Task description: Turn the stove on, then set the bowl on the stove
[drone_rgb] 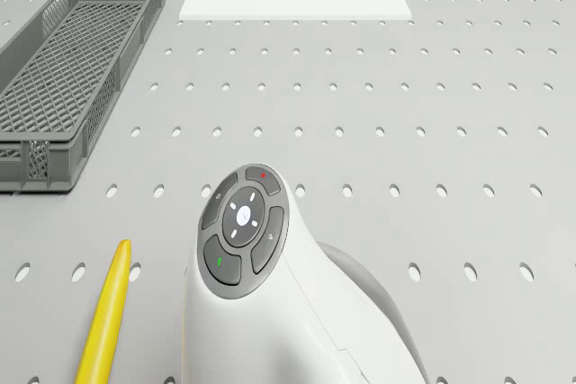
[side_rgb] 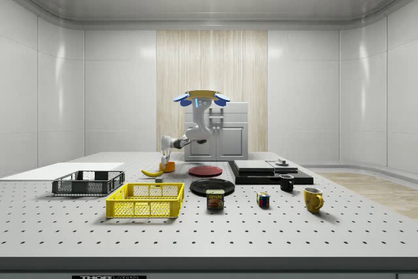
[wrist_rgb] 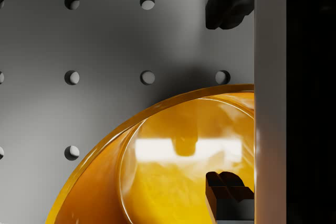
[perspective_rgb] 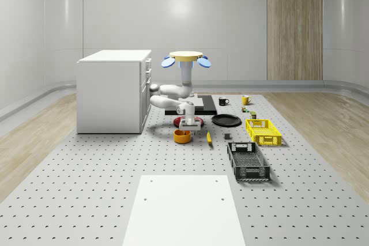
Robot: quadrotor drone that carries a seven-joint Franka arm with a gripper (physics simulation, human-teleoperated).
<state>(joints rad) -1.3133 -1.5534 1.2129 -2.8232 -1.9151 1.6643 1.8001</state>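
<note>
Hovering near the stove (perspective_rgb: 199,103), gripper (perspective_rgb: 188,124) spread wide just above the orange bowl (perspective_rgb: 182,136) on the table (perspective_rgb: 104,188); better straddling the rim with one finger (wrist_rgb: 227,190) inside; then closing gently.

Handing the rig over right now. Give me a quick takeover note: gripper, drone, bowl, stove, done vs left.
Gripper: open, down at the orange bowl, one finger inside the rim, one outside, not closed on it.
Drone: hovering beside the white cabinet, above the red plate.
Bowl: on the table, next to the banana and red plate.
Stove: bare. Whether it is switched on can't be told.
Left: grasp the bowl, lift, place it on the stove.
</note>
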